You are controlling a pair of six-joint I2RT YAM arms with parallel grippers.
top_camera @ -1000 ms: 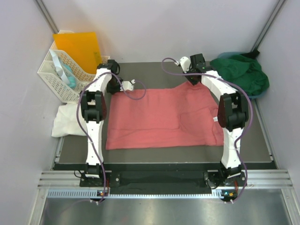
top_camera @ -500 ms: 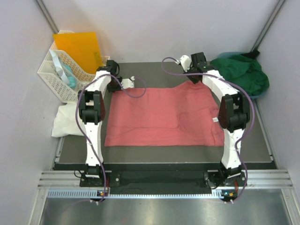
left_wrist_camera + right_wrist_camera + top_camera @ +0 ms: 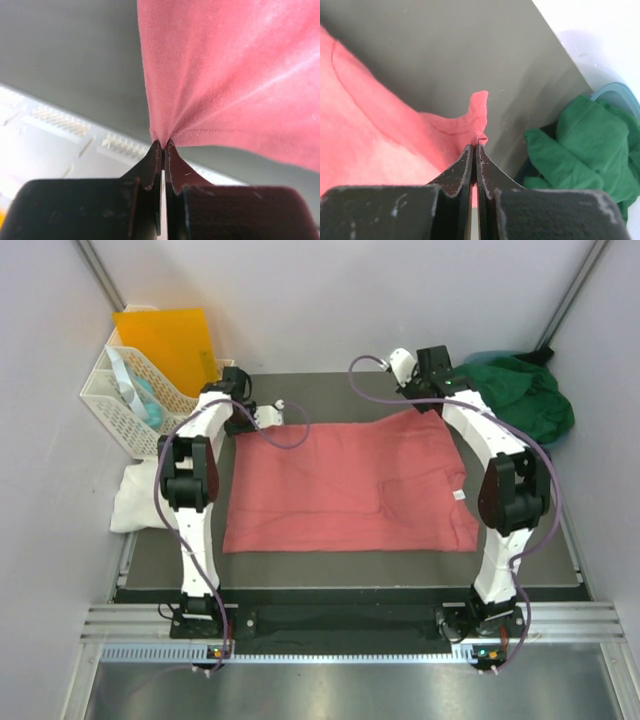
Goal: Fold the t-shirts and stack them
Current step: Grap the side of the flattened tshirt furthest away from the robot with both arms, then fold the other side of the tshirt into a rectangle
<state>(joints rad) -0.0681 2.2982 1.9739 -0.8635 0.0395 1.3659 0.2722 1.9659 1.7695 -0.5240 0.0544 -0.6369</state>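
The counter was a dark grey mat (image 3: 350,565) boxed in by pale walls (image 3: 330,300), with a ribbed metal rail (image 3: 350,625) along its near edge. The pink shirt (image 3: 345,485) lay spread flat across the middle, its far-left corner clenched in the left gripper (image 3: 163,146) and its far-right corner pinched in the right gripper (image 3: 474,148). A green shirt (image 3: 520,395) was heaped at the far-right corner, a white shirt (image 3: 135,502) slumped over the left edge, and a white basket (image 3: 120,410) with an orange folder (image 3: 170,340) stood at the far-left corner.
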